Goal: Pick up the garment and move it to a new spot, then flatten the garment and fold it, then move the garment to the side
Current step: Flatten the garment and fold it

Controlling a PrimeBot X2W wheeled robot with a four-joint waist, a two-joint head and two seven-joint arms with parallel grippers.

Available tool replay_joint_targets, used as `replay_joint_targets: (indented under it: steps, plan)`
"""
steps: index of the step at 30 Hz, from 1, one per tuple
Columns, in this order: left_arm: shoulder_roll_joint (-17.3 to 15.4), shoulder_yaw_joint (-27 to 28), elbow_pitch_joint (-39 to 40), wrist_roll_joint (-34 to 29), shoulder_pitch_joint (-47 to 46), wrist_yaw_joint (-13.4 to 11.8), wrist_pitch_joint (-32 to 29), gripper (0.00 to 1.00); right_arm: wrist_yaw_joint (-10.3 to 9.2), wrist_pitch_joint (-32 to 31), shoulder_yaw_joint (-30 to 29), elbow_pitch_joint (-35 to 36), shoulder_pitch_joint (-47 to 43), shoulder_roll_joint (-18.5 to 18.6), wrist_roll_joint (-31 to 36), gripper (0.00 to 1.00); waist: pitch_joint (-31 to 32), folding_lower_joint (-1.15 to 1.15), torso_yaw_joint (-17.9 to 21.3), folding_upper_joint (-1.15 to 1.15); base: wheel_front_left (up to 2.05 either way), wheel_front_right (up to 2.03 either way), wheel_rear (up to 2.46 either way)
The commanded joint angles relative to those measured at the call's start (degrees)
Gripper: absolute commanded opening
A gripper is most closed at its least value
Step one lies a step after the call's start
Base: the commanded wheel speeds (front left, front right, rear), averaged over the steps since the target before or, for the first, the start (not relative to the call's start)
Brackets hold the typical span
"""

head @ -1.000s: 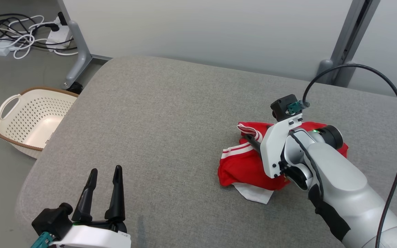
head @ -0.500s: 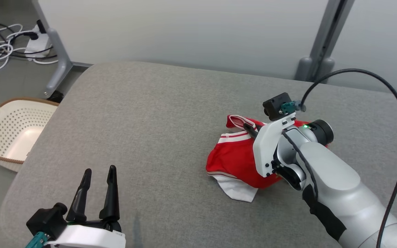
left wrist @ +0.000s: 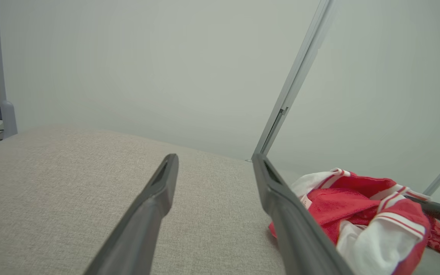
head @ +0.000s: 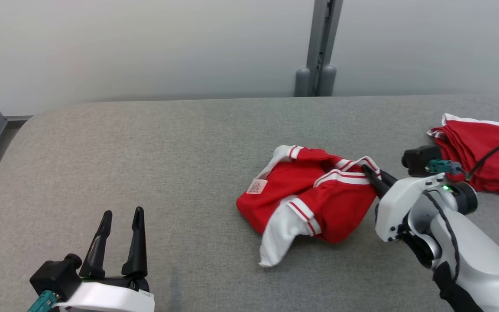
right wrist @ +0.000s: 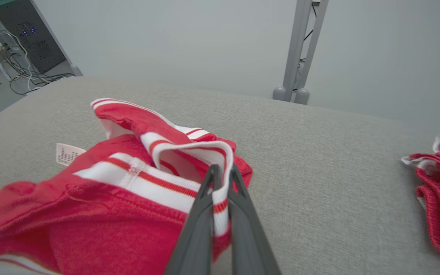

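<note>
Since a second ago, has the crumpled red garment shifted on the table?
Yes. The garment, pinched by the right gripper, has shifted to the robot's right: then left of the grey post, now in front of it.

My setup: grey fabric-covered table (head: 145, 151), plain pale wall (head: 145, 43) behind it, one grey metal post (head: 321, 43) out back.

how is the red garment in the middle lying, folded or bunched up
Bunched up: the garment sits in a crumpled, uneven heap, its striped edge pinched in the right gripper.
</note>
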State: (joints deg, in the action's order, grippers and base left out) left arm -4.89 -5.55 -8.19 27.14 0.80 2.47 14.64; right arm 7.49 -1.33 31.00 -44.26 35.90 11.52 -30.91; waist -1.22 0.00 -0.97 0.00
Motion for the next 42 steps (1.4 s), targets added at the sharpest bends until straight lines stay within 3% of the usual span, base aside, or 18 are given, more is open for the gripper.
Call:
replay_joint_targets:
  steps: [1,9,17,18,20,25,29,36,42]
  plan:
    - [-0.4,-0.1,0.1,-0.2,-0.7,0.1,-0.3,1.00,0.01,0.9,-1.3,0.9,-1.3,1.1,-0.2,0.00,-0.8,0.00,1.8,0.00,0.00,0.00,0.00]
    - [-0.5,-0.8,-0.3,-0.1,-1.7,0.2,-0.4,1.00,0.01,3.1,-8.4,1.4,-2.9,4.7,-3.8,0.00,-2.2,0.00,3.9,0.00,0.00,0.00,0.00]
    - [-1.0,-1.5,-1.2,0.1,-3.0,0.8,-0.8,1.00,0.01,7.3,-13.3,-6.9,-0.2,7.0,-1.5,0.00,-2.6,0.00,2.9,0.00,0.00,0.00,0.00]
    - [-1.1,-1.6,-1.3,0.0,-3.0,0.7,-0.8,1.00,0.02,8.0,-13.7,-8.1,-0.1,6.6,-1.2,0.21,-2.5,0.00,2.6,0.00,0.00,0.00,0.00]
    - [-1.3,-1.6,-1.4,0.0,-2.9,0.6,-0.8,1.00,0.02,10.0,-14.6,-9.5,0.6,6.0,-0.9,1.00,-2.4,0.00,2.2,0.00,0.00,0.00,0.00]
    - [-1.3,-2.6,-1.9,-0.2,-2.4,0.8,-1.4,1.00,0.01,14.6,-16.4,-9.4,0.8,4.9,-0.7,1.00,-1.7,0.00,1.5,0.00,0.00,0.00,0.00]
    - [-1.0,-3.4,-1.6,-0.1,-1.7,0.6,-1.7,1.00,0.01,16.3,-18.3,-3.8,-1.8,4.4,-0.3,1.00,-1.2,0.00,2.0,0.00,0.00,0.00,0.00]
    - [-1.1,-3.6,-0.8,-0.1,-2.3,0.3,-1.2,1.00,0.01,16.5,-22.8,14.4,-10.3,2.1,2.2,1.00,-1.5,0.00,3.4,0.00,0.00,0.00,0.00]
    - [-1.7,-2.2,0.2,-0.1,-2.5,-0.4,-0.6,1.00,0.01,16.6,-23.3,27.9,-20.9,0.4,5.9,1.00,-1.4,0.00,4.5,0.00,0.00,0.00,0.00]
